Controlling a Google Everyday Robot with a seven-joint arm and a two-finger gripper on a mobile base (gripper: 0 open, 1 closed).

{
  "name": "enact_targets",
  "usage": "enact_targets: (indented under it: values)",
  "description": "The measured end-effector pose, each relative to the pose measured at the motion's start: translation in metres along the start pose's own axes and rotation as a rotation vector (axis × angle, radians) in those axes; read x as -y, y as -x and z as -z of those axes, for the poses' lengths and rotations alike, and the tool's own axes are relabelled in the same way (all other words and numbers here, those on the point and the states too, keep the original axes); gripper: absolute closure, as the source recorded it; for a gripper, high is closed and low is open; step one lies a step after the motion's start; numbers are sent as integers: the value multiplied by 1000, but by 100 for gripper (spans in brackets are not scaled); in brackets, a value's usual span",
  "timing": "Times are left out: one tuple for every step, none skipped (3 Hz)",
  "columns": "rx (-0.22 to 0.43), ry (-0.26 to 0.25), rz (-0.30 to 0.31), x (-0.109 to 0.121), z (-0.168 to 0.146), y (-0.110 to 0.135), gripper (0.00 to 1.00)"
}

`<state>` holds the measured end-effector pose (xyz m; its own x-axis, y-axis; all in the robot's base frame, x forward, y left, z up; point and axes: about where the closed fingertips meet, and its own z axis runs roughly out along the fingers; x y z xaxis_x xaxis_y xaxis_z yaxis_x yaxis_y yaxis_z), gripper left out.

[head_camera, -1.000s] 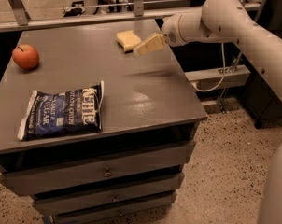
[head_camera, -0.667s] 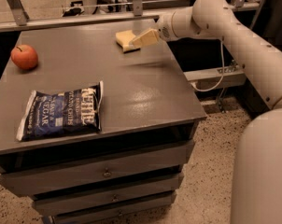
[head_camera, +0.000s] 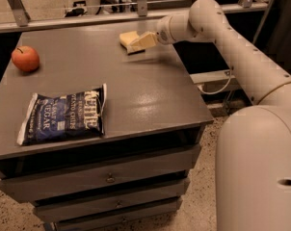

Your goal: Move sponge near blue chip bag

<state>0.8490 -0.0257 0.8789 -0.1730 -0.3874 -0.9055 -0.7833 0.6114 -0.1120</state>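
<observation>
The sponge [head_camera: 126, 37], a small pale yellow block, lies at the far edge of the grey table [head_camera: 136, 90], right of centre. My gripper [head_camera: 137, 45] reaches in from the right and sits right against the sponge's right side, partly overlapping it. The blue chip bag [head_camera: 63, 117] lies flat near the table's front left, well away from the sponge and the gripper.
A red apple [head_camera: 25, 58] sits at the table's left edge. A metal rail [head_camera: 87, 20] runs behind the table. My arm [head_camera: 232, 47] spans the space to the right of the table. Drawers [head_camera: 107, 177] are under the tabletop.
My gripper has moved left along the far edge and closed the gap to the sponge. The bag and apple have not moved.
</observation>
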Motion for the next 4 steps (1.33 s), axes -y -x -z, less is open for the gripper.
enact_targets:
  values:
    - [-5,42,-17,-6,-15,-10,0]
    - [-9,67,-29,-11,-21,-18,13]
    - [-6,78,-29,-15,-18,-22,37]
    - [10,97,-7,-28,-4,-18,68]
